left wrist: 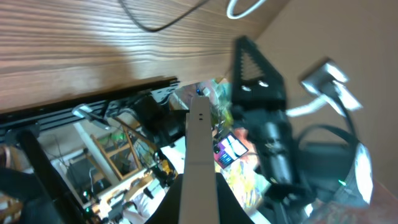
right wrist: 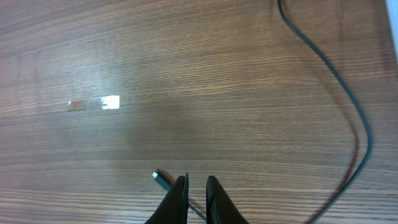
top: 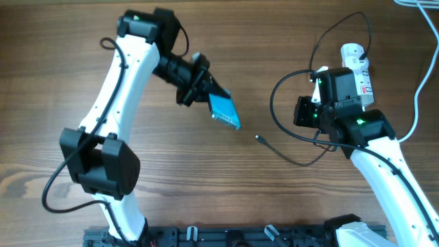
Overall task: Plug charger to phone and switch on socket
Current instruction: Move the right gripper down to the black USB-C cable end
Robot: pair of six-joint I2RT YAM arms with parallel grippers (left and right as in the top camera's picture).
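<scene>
Holding the phone [top: 226, 112] by its 10 o'clock end, my left gripper [top: 210, 91] has both fingers closed on it and carries it tilted above the table [top: 206, 185]. Bare wood lies under it. From there toward 6 o'clock the bare wood runs as far as the black rail [top: 240, 237] along the near edge. In the left wrist view the phone shows only as a grey edge-on slab between two black fingers [left wrist: 255, 74].

No writing on the teal screen can be read from overhead.

My right gripper [right wrist: 196, 179] leaves only a narrow slit between its fingers and has hold of nothing. The plug tip [right wrist: 158, 177] of the charger [right wrist: 359, 118] lies on the wood just at 9 o'clock of those fingertips. The thin cable does not touch them. Seen from overhead, the tip sits at 4 o'clock of the phone, apart from it.

Farther out, the cable loops toward 1 o'clock, where the socket [top: 357, 58] lies partly under my right wrist. Its red marks are too small to read. A white cable [top: 419, 75] runs beside the 3 o'clock edge.
</scene>
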